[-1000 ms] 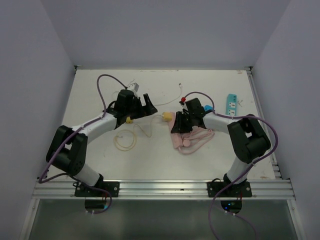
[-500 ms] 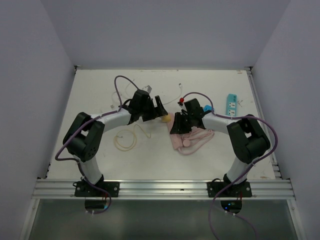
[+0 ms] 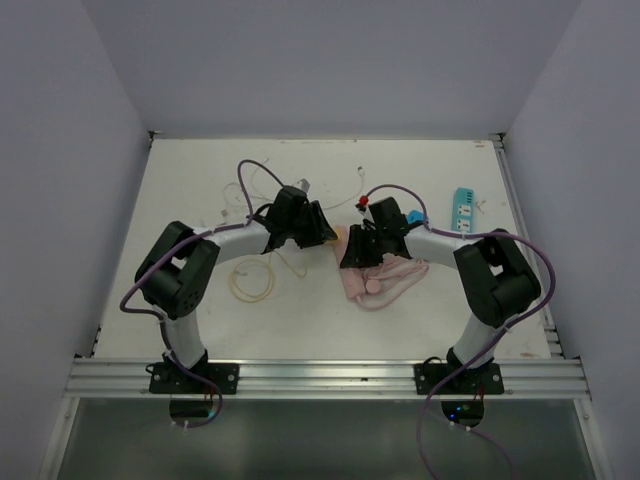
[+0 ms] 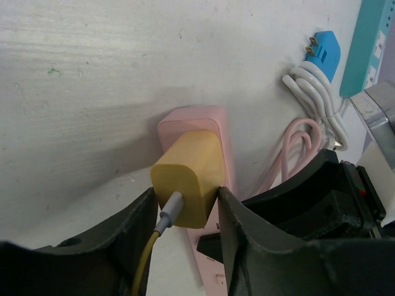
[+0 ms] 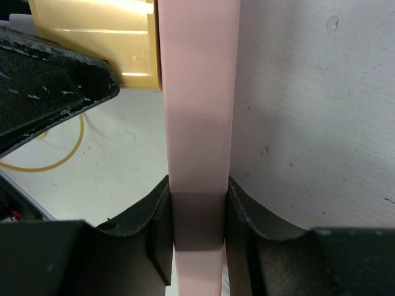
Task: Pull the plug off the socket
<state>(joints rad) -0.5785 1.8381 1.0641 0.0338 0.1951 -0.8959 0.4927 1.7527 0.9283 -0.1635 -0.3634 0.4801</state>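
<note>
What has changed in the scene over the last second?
The left gripper travelled right, toward the middle, and closed from wide open onto the yellow plug. The right gripper stays clamped on the pink power strip, which has not moved, plug still seated in it.

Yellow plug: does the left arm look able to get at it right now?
Probably yes: the left gripper has a finger on either side of the plug, apparently touching it, with nothing between. The right gripper pins the pink power strip.
</note>
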